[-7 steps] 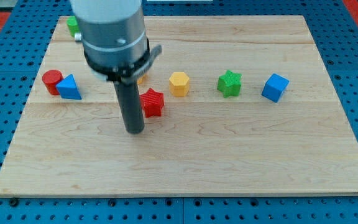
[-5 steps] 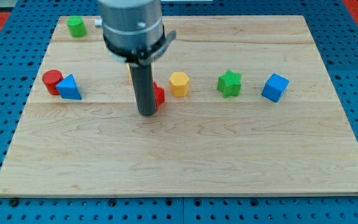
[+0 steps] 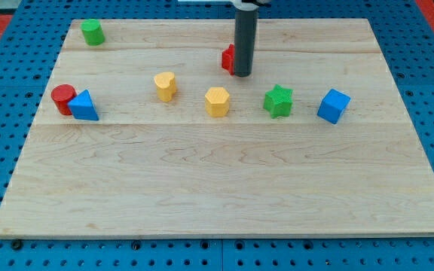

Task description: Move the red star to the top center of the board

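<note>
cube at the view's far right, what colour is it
Blue. The cube shows plainly in the camera view, to the right of the green star.

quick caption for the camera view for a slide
My tip presses against the red star, now near the board's top center, mostly hidden behind the rod.

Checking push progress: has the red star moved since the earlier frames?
Yes. The red star went up and right, now above the yellow hexagon, behind my tip.

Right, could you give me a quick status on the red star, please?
My tip against red star. Star near top centre, partly hidden by rod. Nothing ahead of it.
</note>
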Robot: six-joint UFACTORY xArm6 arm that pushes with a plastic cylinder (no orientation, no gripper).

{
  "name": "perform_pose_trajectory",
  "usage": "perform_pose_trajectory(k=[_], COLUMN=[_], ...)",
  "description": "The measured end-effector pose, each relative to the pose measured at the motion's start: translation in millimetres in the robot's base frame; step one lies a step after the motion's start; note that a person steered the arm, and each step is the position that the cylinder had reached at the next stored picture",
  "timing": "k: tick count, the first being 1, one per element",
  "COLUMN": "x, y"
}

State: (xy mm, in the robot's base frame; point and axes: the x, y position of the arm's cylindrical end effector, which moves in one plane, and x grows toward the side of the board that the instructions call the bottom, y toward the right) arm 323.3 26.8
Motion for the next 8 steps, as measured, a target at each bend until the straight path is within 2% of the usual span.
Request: perform_pose_trajectory(k=[1,2,3,4,8], x=[-28.2,-46.2,-57.9,-60.8,-57.5], y=[-13.9,3.3,-3.6,-20.4,-7.9])
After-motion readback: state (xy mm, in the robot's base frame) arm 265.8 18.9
